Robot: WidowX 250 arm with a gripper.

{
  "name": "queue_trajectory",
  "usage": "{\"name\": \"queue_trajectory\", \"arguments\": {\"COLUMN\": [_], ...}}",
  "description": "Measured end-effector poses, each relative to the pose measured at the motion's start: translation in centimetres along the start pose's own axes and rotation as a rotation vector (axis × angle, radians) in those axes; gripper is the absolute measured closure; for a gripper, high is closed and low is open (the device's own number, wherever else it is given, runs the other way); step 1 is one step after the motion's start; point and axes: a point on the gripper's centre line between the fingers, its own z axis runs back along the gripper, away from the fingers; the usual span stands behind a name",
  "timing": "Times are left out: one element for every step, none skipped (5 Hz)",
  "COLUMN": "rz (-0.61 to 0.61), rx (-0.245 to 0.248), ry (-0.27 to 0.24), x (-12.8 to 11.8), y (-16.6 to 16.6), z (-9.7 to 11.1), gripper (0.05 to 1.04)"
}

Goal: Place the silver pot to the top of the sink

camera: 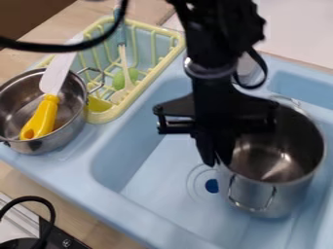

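Observation:
The gripper (216,156) hangs from the top of the camera view over the blue sink (162,182), at the left rim of the deep silver pot (270,192). That pot is upright at the right of the basin, its open mouth facing up and a wire handle on its near side. The black arm covers the pot's upper left part. Whether the gripper holds the rim cannot be made out.
A shallower metal pot (55,141) with a yellow-handled knife (42,116) in it stands at the left on the sink's edge. Beside it is a yellow-green dish rack (166,36) holding utensils and a green item. A black cable (65,47) crosses the upper left.

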Motion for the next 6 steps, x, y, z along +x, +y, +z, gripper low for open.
{"name": "queue_trajectory", "arguments": {"rz": [0.059,0.149,0.242,0.355,0.430,0.434], "rx": [0.014,-0.002,-0.008,-0.042,-0.089,-0.107], "ry": [0.012,-0.019,-0.072,-0.087,-0.048,-0.047], "x": [0.4,0.5,1.6,2.9,3.9,4.8], "y": [-0.1,0.0,-0.7,-1.4,-1.7,-2.6], "z": [1.3,3.5,5.4,6.3,5.6,5.3], "gripper": [1.029,1.029,1.029,1.029,1.029,1.029]}}
